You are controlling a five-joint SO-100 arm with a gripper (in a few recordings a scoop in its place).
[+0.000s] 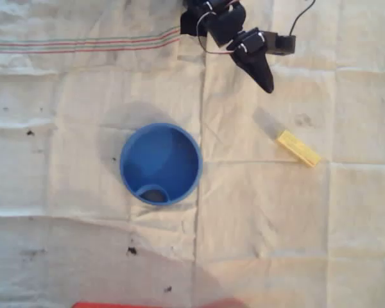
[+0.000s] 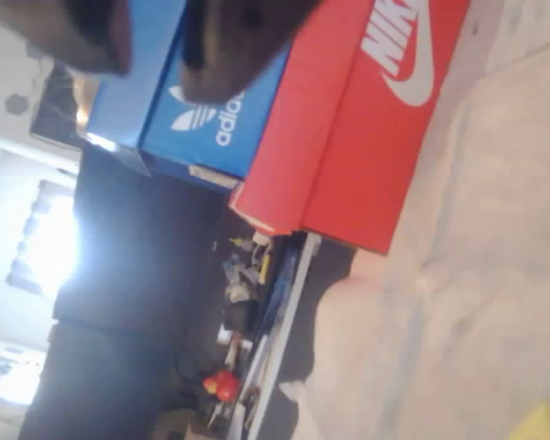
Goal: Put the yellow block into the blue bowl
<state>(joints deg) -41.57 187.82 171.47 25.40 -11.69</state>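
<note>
Yellow block (image 1: 298, 148) lies flat on the cloth-covered table (image 1: 64, 256), at the right of the overhead view, its long axis running diagonally from upper left down to lower right. It sits well apart from the blue bowl (image 1: 160, 164), which stands upright near the middle, open and with nothing in it except a darker ring-shaped mark near its lower rim. A sliver of yellow also shows at the bottom right corner of the wrist view (image 2: 548, 423).

The pincer (image 1: 262, 72) hangs at the top of the overhead view, above and a little left of the block, its dark tip pointing down toward it and holding nothing. Whether its jaws are parted I cannot tell; from above they read as one dark point, and the wrist view shows only blurred dark shapes at the top edge.

The block looks stiff, light and smooth-sided, so it should lift easily but could pivot or slip if caught near one end. The best hold, I judge, is across its narrow width at mid-length, jaws turned square to the diagonal.

Red and blue shoeboxes (image 2: 348, 119) stand on the table, at its edge.
</note>
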